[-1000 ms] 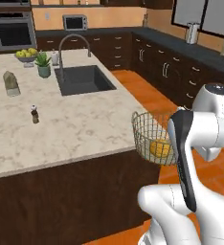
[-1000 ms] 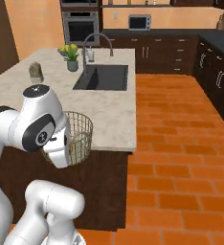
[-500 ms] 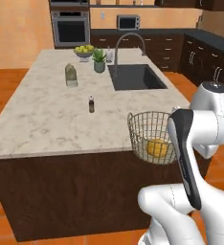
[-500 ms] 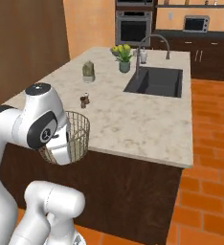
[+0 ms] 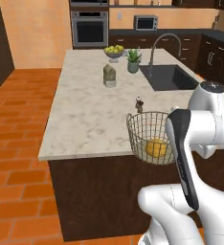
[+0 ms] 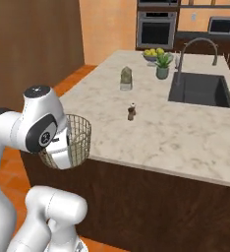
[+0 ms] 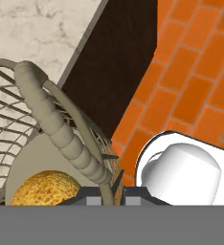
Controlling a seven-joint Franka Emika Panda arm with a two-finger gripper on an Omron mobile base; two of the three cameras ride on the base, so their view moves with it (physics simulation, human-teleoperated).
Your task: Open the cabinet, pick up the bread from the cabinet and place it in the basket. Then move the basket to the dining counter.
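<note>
Wire basket (image 5: 151, 139) with bread (image 5: 156, 148) inside hangs at the marble counter (image 5: 92, 115) edge, jaws clamped on its rim. Lift clear of the edge, keep level, set down well inboard.

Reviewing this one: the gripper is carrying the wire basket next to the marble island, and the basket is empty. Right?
Not quite. The basket isn't empty: the bread lies on its base, as the hand view shows. The rest holds: the gripper is shut on the basket's rim beside the dining counter.
</note>
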